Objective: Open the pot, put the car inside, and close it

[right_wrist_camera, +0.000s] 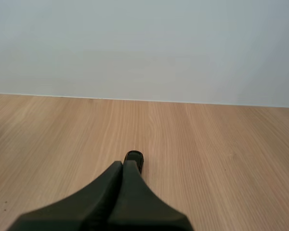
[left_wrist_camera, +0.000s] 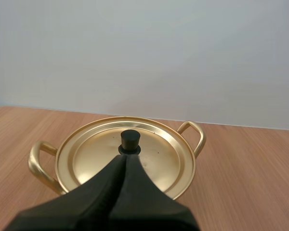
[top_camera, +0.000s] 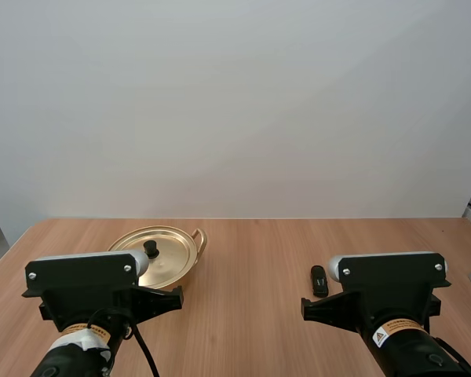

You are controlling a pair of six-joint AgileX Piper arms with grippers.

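Observation:
A gold pot (top_camera: 161, 255) with two loop handles sits on the wooden table, its lid (left_wrist_camera: 125, 156) on and a black knob (left_wrist_camera: 130, 141) at the centre. My left gripper (left_wrist_camera: 124, 158) is shut into one dark wedge, its tip just short of the knob and above the lid. A small black car (top_camera: 319, 280) lies on the table to the right of the pot. My right gripper (right_wrist_camera: 123, 164) is shut too, its tip just in front of the near end of the car (right_wrist_camera: 134, 159), which it partly hides.
The wooden table (top_camera: 251, 251) stretches bare between pot and car and beyond them to its far edge, where a plain white wall rises.

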